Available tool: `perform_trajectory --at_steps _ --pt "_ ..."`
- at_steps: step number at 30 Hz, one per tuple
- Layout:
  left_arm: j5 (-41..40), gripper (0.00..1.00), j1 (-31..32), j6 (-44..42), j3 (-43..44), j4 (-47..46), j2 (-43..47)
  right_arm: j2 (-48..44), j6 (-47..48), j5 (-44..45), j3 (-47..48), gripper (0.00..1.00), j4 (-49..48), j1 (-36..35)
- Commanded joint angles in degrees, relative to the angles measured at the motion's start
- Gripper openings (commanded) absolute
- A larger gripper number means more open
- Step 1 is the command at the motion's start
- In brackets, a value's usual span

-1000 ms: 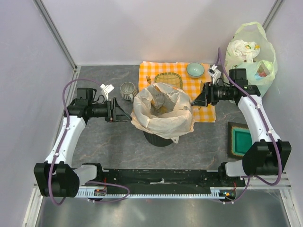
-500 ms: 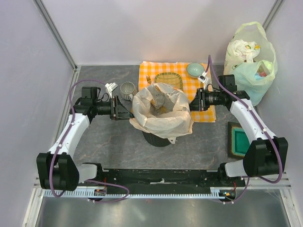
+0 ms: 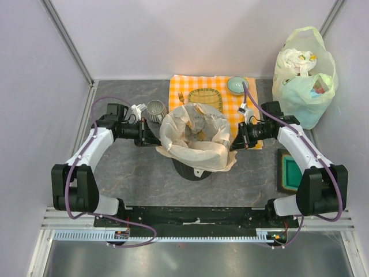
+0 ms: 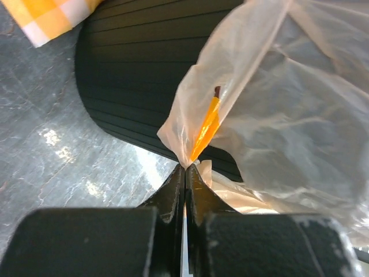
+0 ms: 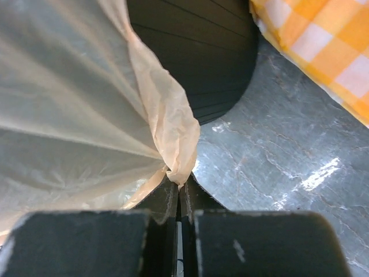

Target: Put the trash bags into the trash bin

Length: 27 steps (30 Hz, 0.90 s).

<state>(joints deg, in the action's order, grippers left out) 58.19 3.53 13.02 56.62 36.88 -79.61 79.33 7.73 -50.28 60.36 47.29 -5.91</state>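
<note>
Trash bag [image 3: 196,141]: sits in and over the trash bin [image 3: 187,168], at the middle of the surface [image 3: 132,173]. Mouth faces up and gapes wide. Film is folded outward over the rim and hangs down the outside wall, hiding most of the bin; only the black tapering base shows below it. The bag's long axis runs left to right, drawn out between the two arms.

Look: thin, crinkly, translucent pale peach, with many creases. In the left wrist view a bright orange streak shows through a fold.

Left gripper [image 4: 185,170]: fingers pressed together, pinching a gathered point of the bag's left edge, just beside the ribbed bin wall.

Right gripper [image 5: 179,187]: fingers pressed together, pinching a twisted fold of the bag's right edge, low beside the bin wall.

Bin stands upright, at the near edge of the orange checked cloth [image 3: 242,109]. Grey mug [image 3: 155,109] just behind the left gripper. Pale green bag [image 3: 305,86] far right, well apart.
</note>
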Motion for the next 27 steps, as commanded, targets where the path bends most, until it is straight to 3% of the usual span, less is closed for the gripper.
perform_trajectory --at_steps 1,13,27 --pt "-4.2 0.02 0.0 -5.2 2.5 1.3 -3.7 3.5 0.9 6.3 -2.2 0.0 -3.2 -0.2" --pt "-12.3 0.02 0.2 -9.1 1.0 -0.4 -13.5 12.4 1.9 13.7 -4.4 0.0 -8.7 -0.1" --pt "-25.7 0.02 0.2 -9.1 0.5 0.5 -19.9 24.5 1.0 23.7 0.0 0.0 -9.3 -0.6"
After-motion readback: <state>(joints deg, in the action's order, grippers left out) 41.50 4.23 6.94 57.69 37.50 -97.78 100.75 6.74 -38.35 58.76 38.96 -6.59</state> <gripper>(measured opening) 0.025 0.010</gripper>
